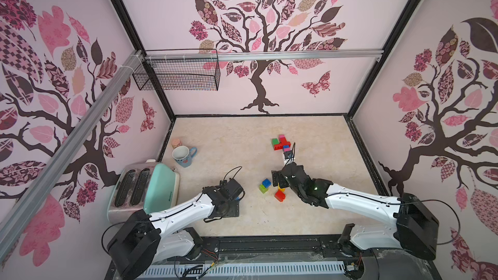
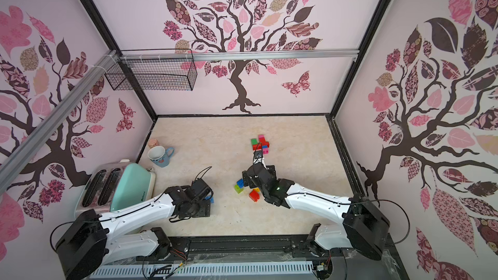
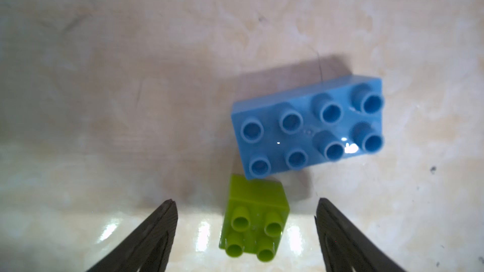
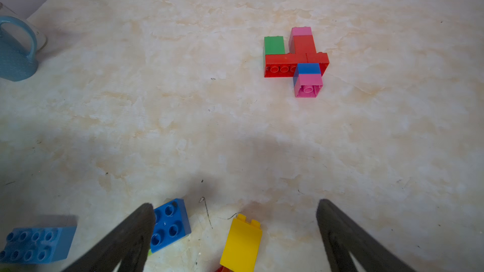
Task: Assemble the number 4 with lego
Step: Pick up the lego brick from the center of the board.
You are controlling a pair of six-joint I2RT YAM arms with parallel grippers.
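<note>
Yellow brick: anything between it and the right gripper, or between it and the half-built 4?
Nothing visible. The yellow brick lies between the right gripper's open fingers; only bare table separates it from the half-built 4. A blue brick sits beside one finger.

A mint-green and silver two-slot toaster (image 1: 151,187) is standing at the near left of the scene, and in both top views it is carrying the only lettering. A short dark brand word (image 2: 142,196) is running up its mint-green side panel, but it is coming out too small and blurred to read letter by letter.
</note>
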